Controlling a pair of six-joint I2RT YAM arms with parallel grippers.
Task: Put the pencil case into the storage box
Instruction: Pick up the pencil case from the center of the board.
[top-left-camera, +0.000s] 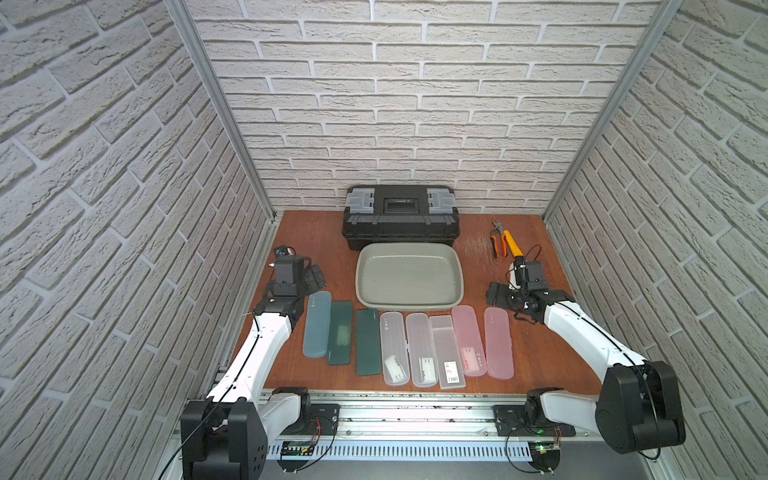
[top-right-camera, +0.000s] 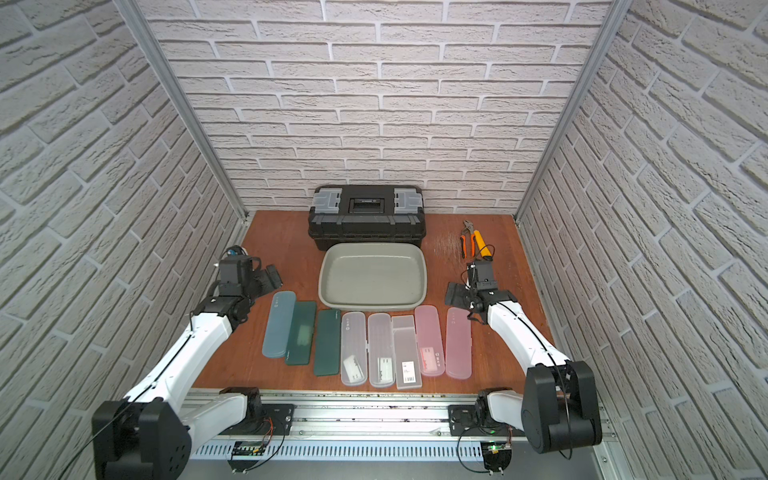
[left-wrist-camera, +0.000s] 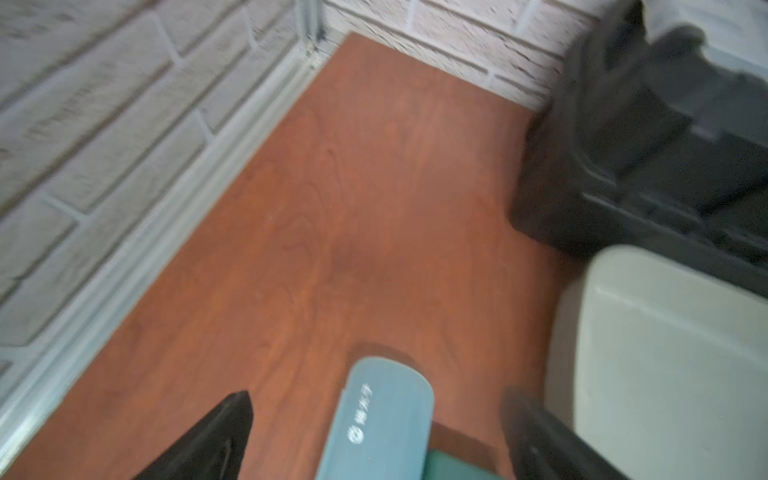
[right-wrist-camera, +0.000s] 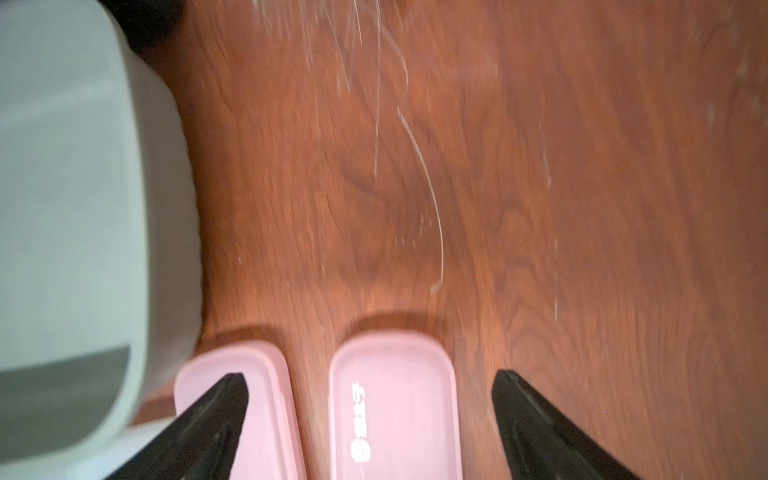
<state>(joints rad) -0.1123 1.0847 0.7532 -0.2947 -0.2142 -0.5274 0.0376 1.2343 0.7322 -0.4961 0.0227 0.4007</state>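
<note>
The storage box (top-left-camera: 409, 278) (top-right-camera: 372, 274) is an empty grey-green tub at the table's middle. Along its near side lies a row of several pencil cases, from a blue one (top-left-camera: 318, 324) on the left to two pink ones (top-left-camera: 468, 340) (top-left-camera: 498, 343) on the right. My left gripper (top-left-camera: 313, 276) (left-wrist-camera: 376, 399) is open above the far end of the blue case (left-wrist-camera: 382, 424). My right gripper (top-left-camera: 496, 295) (right-wrist-camera: 371, 376) is open above the far end of the outer pink case (right-wrist-camera: 395, 415). One of its fingers overlaps the inner pink case (right-wrist-camera: 270, 374). Neither gripper holds anything.
A black toolbox (top-left-camera: 401, 218) with grey latches stands behind the tub against the back wall. Orange-handled pliers (top-left-camera: 496, 241) and a yellow-handled tool (top-left-camera: 513, 245) lie at the back right, just beyond my right wrist. Brick-patterned walls close in the table on three sides.
</note>
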